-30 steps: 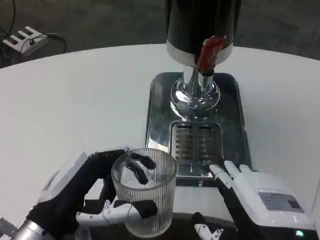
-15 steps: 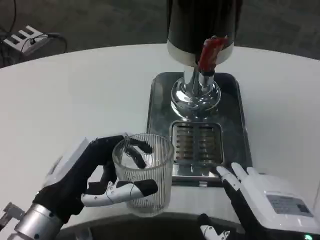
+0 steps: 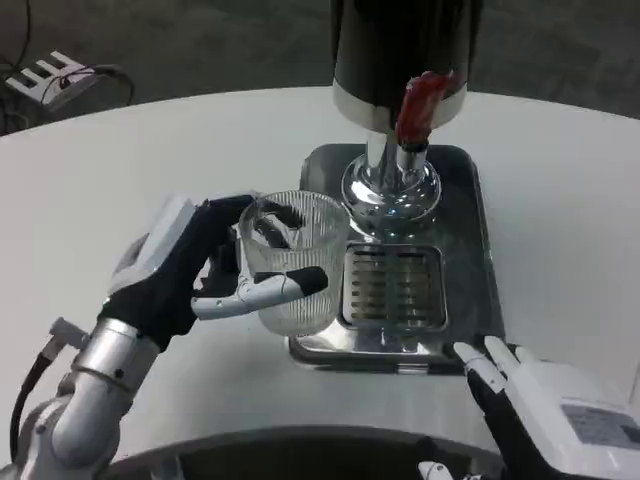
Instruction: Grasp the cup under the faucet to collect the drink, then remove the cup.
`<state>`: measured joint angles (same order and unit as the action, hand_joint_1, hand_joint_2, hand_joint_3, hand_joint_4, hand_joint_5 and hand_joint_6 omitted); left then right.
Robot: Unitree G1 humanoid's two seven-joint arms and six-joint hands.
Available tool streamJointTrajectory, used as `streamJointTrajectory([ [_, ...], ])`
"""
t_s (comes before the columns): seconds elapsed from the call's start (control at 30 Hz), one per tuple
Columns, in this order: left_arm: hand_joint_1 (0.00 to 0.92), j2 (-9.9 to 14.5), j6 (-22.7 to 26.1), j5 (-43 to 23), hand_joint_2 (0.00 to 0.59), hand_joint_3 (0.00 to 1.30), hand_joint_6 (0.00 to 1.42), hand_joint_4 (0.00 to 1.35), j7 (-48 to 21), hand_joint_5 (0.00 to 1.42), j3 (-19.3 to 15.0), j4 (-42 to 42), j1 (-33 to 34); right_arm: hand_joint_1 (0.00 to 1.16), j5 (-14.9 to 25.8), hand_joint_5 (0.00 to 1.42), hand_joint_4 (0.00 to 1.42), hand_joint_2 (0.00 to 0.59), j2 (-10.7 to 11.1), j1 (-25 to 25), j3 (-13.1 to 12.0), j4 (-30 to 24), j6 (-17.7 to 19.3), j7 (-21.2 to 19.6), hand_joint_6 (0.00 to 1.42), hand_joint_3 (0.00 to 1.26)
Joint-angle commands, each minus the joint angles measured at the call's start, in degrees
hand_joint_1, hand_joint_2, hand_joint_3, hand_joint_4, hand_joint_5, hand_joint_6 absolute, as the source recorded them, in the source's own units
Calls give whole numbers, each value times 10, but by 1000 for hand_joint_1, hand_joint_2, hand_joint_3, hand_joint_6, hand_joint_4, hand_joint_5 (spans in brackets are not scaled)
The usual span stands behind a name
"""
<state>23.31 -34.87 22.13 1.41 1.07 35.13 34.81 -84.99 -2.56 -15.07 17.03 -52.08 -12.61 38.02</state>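
Left hand (image 3: 205, 268) wrapped around a clear ribbed cup (image 3: 295, 262), thumb across the near side of the glass and the other fingers showing dark through it from behind. Cup upright, over the left edge of the steel drip tray (image 3: 470, 250), just left of the slotted grate (image 3: 394, 288) and not under the spout. Cannot tell whether its base touches the tray or hangs just above it. Nothing visible inside the glass but reflections. Farther back on the tray, a chrome pedestal (image 3: 391, 188) carrying the black dispenser body (image 3: 405, 50), with a red tap lever (image 3: 419, 103) at its front, pointing up from the tap. Right hand (image 3: 545, 415) at the near edge of the white table (image 3: 120, 170), just off the tray's near right corner, white back up, fingers spread and straight, grasping nothing. Beyond the far left edge of the table, a white power strip (image 3: 40, 75) with dark cables on the floor.
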Motion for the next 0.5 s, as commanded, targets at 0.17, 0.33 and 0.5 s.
streamJointTrajectory([
  [0.17,470,-6,0,38,73,1067,1262,1135,76,1237,36,133,106,393,4,0,0,438,-17,-28,3,-27,15,-2,42,101],
  [0.33,471,-16,0,50,73,1067,1263,1135,103,1236,65,193,152,393,6,0,0,438,-18,-37,0,-37,20,1,58,105],
  [0.5,465,-29,1,68,75,1067,1263,1135,119,1236,93,245,193,393,13,0,0,438,-15,-51,-8,-49,24,3,62,105],
])
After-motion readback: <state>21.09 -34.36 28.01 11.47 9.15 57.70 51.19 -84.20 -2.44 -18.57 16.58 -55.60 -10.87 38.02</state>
